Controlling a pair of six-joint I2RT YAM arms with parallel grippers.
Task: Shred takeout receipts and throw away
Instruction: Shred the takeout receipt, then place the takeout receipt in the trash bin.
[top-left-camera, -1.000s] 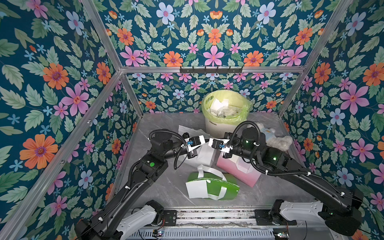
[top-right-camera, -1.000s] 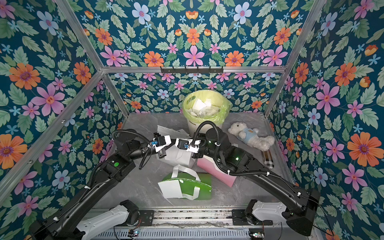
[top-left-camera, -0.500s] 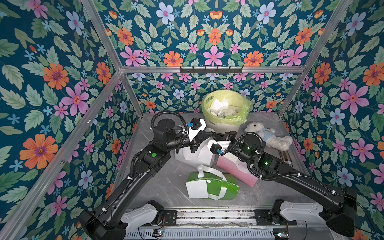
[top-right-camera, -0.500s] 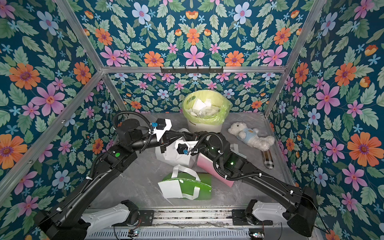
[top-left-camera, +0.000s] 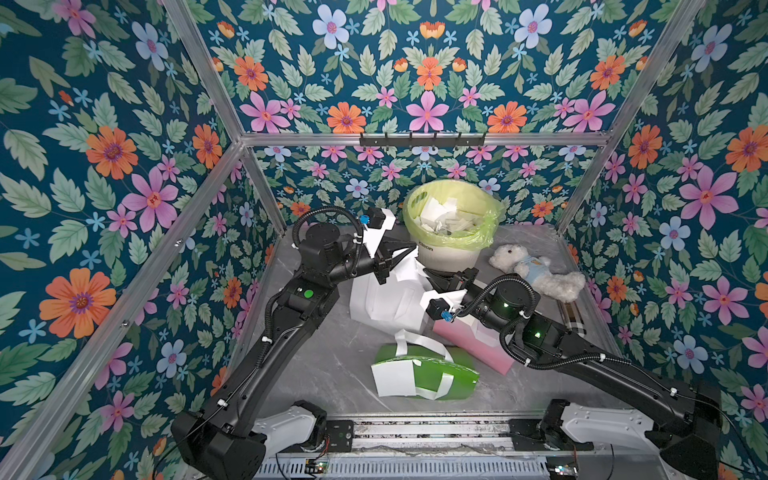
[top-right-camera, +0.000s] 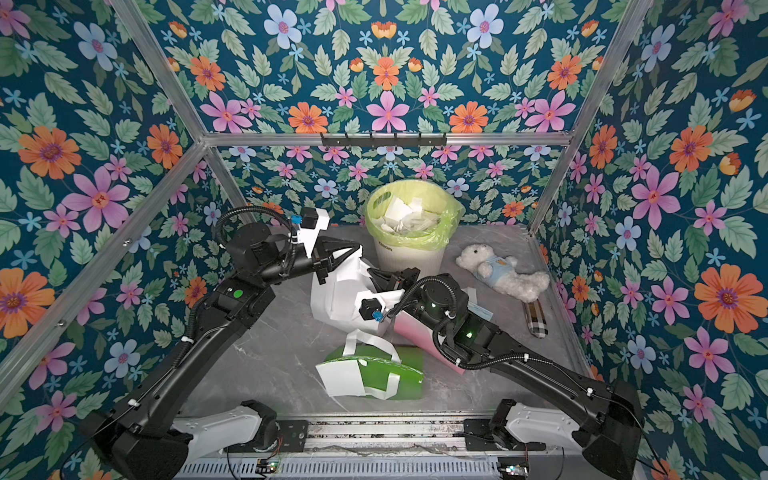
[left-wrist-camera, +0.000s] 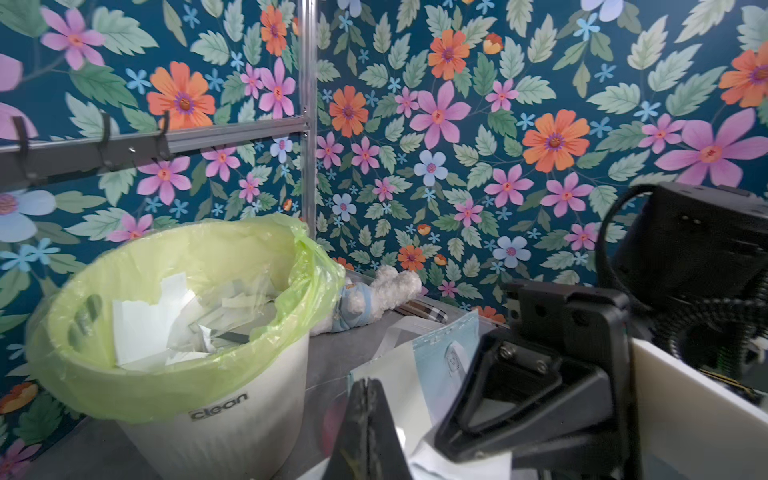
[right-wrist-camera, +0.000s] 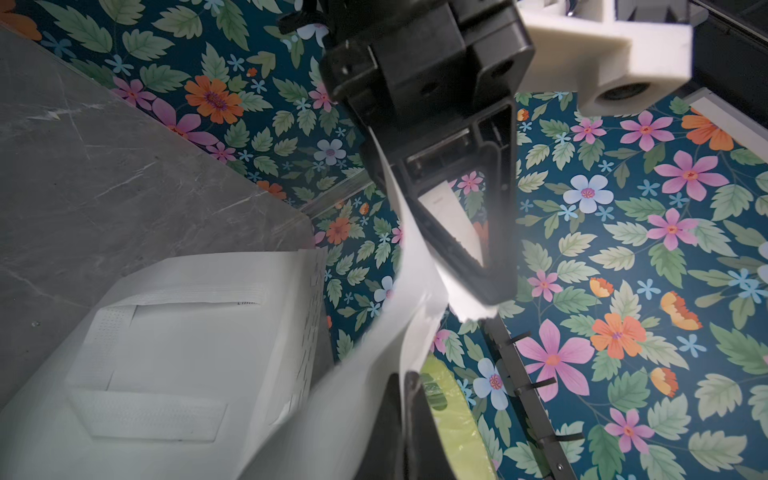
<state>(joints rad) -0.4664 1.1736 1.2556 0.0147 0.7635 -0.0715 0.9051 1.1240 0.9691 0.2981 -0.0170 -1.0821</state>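
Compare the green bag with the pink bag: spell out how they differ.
The green bag lies nearest the robot's base, in full view; the pink bag lies farther back, partly hidden under the right arm. White handle loops show on the green bag. Both bags lie flat on the grey table.
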